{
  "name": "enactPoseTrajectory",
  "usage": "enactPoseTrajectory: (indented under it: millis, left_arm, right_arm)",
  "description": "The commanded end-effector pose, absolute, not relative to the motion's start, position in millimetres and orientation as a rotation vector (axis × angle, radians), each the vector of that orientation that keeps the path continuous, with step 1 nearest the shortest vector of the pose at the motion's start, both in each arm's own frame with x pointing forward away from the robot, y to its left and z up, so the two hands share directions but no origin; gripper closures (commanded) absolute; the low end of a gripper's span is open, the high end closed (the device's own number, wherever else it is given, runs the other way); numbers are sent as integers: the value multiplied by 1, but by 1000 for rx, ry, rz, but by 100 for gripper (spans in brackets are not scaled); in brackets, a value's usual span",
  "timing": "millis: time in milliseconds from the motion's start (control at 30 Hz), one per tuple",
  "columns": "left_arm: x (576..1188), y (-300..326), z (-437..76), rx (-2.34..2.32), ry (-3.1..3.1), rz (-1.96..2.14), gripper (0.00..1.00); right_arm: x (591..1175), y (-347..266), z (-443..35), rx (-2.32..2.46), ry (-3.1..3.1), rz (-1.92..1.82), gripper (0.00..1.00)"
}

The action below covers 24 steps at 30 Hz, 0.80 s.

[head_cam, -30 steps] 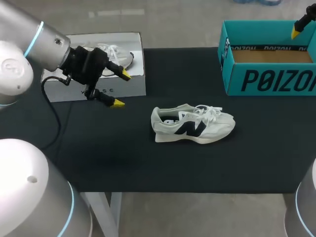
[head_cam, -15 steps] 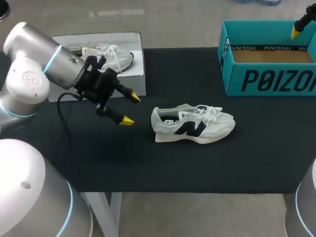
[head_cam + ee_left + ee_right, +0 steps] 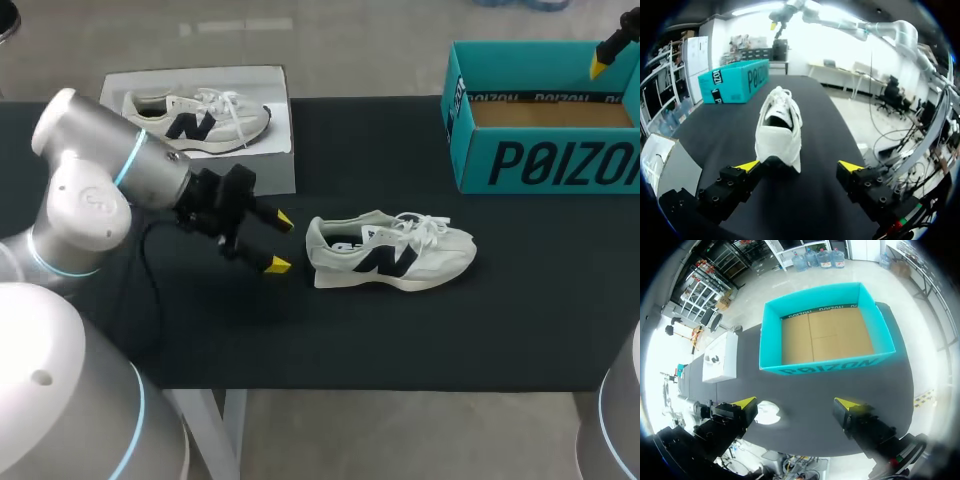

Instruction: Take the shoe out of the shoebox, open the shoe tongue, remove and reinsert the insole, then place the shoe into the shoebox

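Left wrist view: shoe [image 3: 778,127] lies heel-first just ahead of left pincer [image 3: 799,165].

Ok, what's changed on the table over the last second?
The left gripper came down toward the shoe. It is open and now sits just short of the heel, touching nothing. The shoe, the shoebox and the open right gripper above the box stayed where they were.

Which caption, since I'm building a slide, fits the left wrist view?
Open left gripper faces the heel of the white shoe on the black table, teal shoebox beyond.
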<state>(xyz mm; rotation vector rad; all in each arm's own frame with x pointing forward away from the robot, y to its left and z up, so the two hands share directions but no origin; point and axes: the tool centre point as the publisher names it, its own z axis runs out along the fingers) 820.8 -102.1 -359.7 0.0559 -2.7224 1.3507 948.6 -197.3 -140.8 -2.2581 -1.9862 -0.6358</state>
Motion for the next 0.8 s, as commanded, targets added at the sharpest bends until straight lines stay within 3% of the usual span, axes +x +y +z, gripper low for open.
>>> enactPoseTrajectory:
  millis: [33,800]
  left_arm:
    - [821,-104,-375,92,-2746,1370,0]
    - [854,-120,-402,199,-2724,1406,0]
  right_arm:
    - [949,-197,-141,-2260,-1987,-634,0]
    - [949,-197,-141,-2260,-1987,-634,0]
